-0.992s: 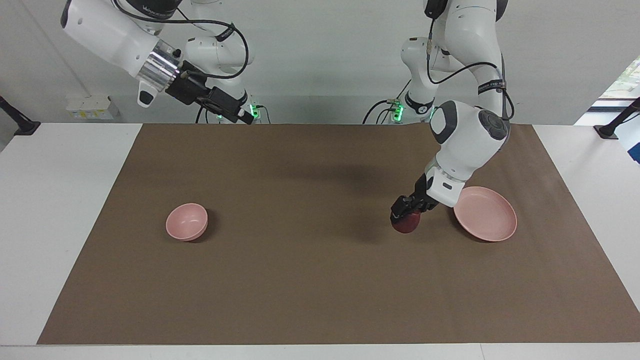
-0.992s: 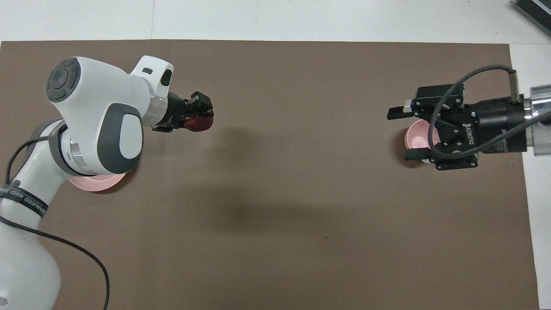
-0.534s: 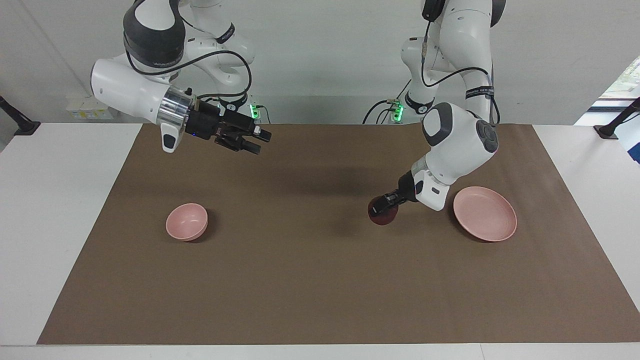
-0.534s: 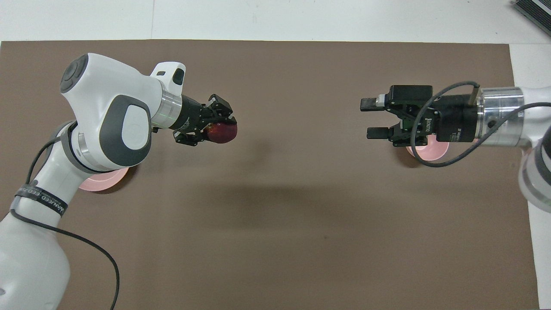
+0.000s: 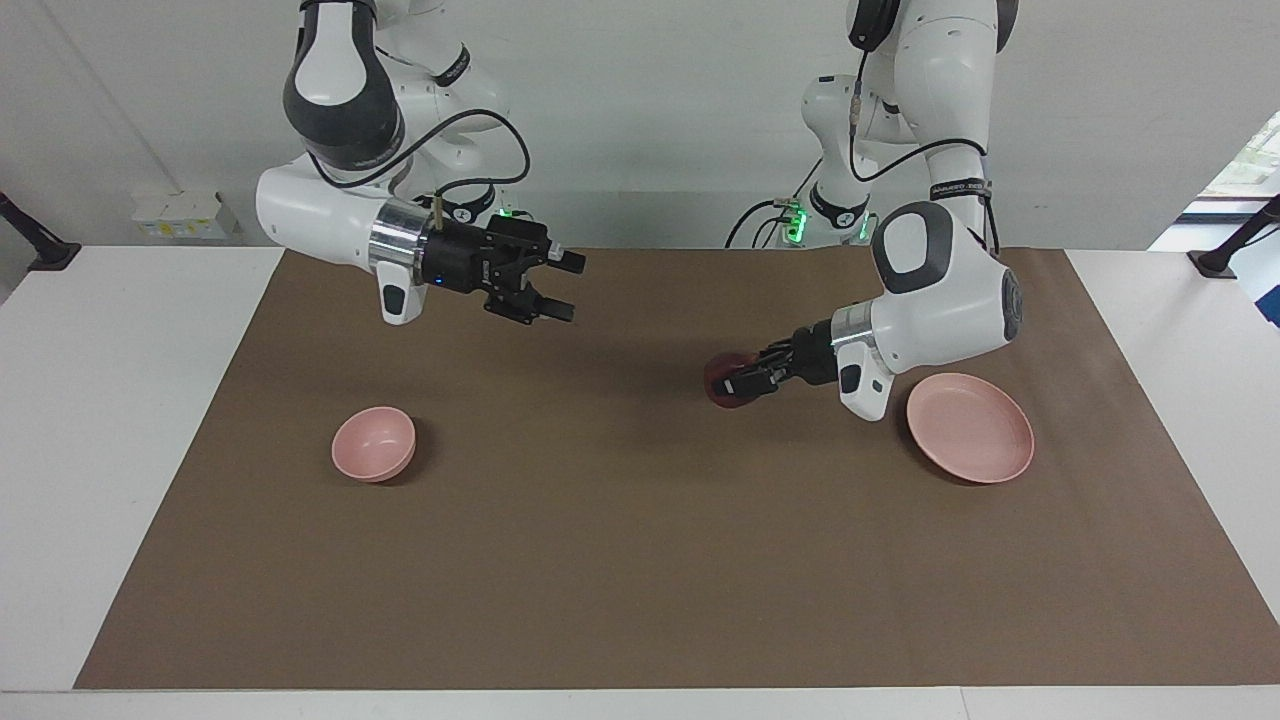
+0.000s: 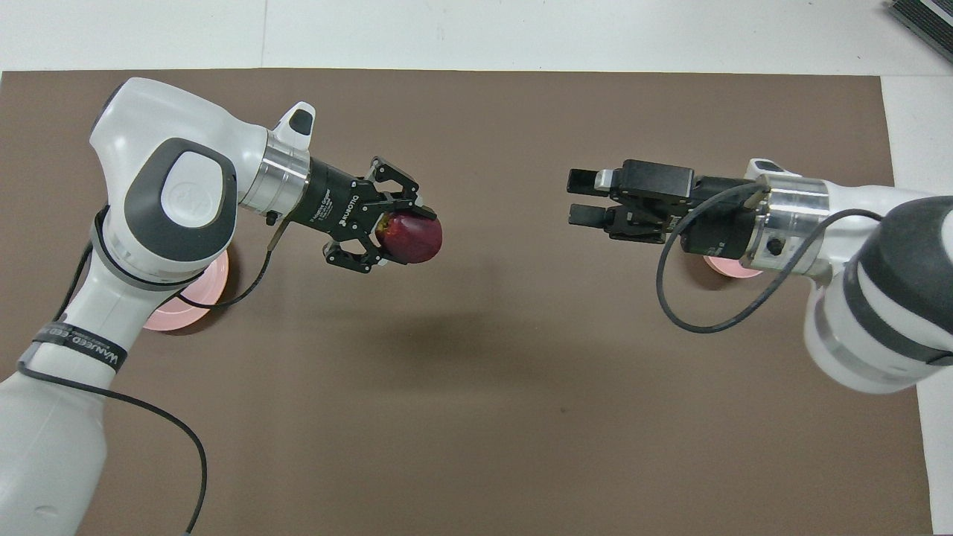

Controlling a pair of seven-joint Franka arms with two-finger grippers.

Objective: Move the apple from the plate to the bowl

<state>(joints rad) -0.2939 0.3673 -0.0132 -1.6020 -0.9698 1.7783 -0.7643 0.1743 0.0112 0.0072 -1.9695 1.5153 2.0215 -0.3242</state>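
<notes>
My left gripper [image 5: 738, 381] is shut on the dark red apple [image 5: 716, 378] and holds it in the air over the brown mat, toward the table's middle, beside the plate. It shows in the overhead view too, gripper [image 6: 398, 234] and apple [image 6: 418, 240]. The pale pink plate [image 5: 975, 430] lies empty at the left arm's end and is partly hidden under that arm in the overhead view [image 6: 175, 320]. The small pink bowl [image 5: 373, 442] stands empty at the right arm's end. My right gripper [image 5: 570, 290] is open and empty in the air, pointing at the apple. In the overhead view it [image 6: 577, 197] partly covers the bowl [image 6: 726, 266].
A brown mat [image 5: 620, 560] covers most of the white table [image 5: 120, 420]. A wide stretch of mat lies between the two grippers. Black cables hang from both arms.
My left gripper has carried the apple away from the plate toward the table's middle, lifted it and turned partway toward level. My right gripper has come down and moved toward the middle, facing the apple.
</notes>
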